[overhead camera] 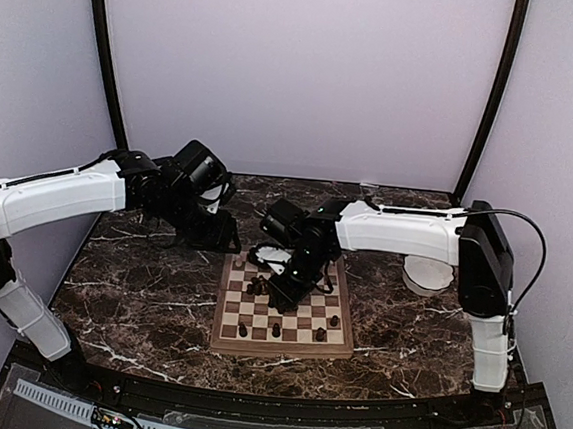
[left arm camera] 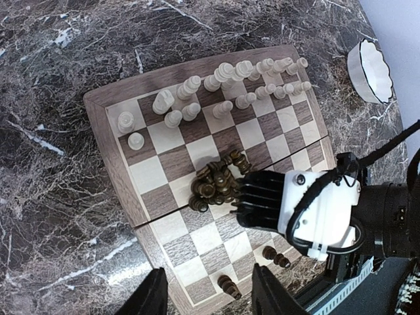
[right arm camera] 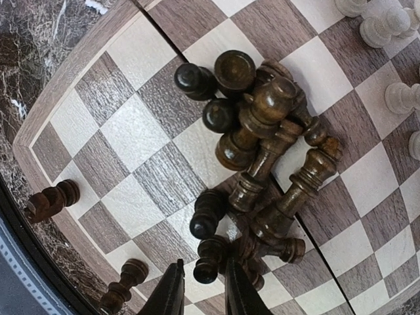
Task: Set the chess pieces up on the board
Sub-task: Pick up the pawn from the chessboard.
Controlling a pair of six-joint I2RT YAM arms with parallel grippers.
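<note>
The board (overhead camera: pixel 225 340) lies mid-table. In the left wrist view, cream chess pieces (left arm camera: pixel 226 88) stand in two rows along its far side. A heap of dark chess pieces (right arm camera: pixel 262 144) lies tumbled at the board's centre, and is the pile (left arm camera: pixel 216 184) in the left wrist view. My right gripper (right arm camera: pixel 202 295) hangs low over the heap's near edge. Its jaws are a narrow gap apart, and a standing dark pawn's head (right arm camera: pixel 205 270) lies between the tips without touching them. My left gripper (left arm camera: pixel 210 298) is open and empty, hovering off the board's edge.
A few dark pieces (left arm camera: pixel 230 287) stand on the board's near rows, one (right arm camera: pixel 49 202) by the rim. A white scalloped bowl (left arm camera: pixel 374 65) sits on the marble table (overhead camera: pixel 139 292) right of the board. The right arm (overhead camera: pixel 405 233) reaches across from the right.
</note>
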